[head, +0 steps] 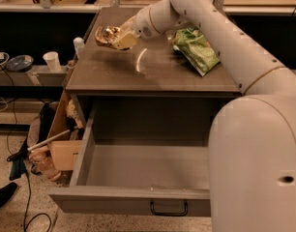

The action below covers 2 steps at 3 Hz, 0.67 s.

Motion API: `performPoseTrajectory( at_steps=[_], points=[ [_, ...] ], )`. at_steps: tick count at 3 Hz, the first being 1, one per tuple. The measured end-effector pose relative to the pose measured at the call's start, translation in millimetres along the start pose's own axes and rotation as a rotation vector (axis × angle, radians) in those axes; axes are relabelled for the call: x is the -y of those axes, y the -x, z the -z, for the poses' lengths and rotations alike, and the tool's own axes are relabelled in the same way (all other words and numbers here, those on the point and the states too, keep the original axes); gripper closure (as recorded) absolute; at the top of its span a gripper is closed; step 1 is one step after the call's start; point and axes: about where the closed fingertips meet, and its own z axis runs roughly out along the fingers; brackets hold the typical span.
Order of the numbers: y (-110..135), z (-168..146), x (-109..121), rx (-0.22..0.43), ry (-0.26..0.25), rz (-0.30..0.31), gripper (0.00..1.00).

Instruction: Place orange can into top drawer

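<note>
The robot's arm [211,23] reaches from 3 o'clock across the table [153,76] to its 10 o'clock corner, where the tool [120,38] is clamped on the orange can [107,35] - the can lies tilted between the fingers, over the tabletop; contact with the surface cannot be told. At 6 o'clock from the table, the top drawer [133,204] stands pulled out, its grey interior exposed and its black handle [168,209] centred on the front panel. A green bag [196,50] lies on the table at 2 o'clock, well apart from the can. At 9 o'clock, off the table - a white cup [52,61] and, lower, a cardboard box [61,129].
</note>
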Motion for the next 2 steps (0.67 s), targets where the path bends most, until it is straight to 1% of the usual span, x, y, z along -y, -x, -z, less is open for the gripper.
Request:
performPoseTrajectory(
  at_steps=[1,2],
  points=[
    [4.9,18.8,2.6,-0.008,-0.035,0.005,1.0],
    [5.5,58.8,-10.6,-0.031,-0.102,-0.013,1.0]
  ],
)
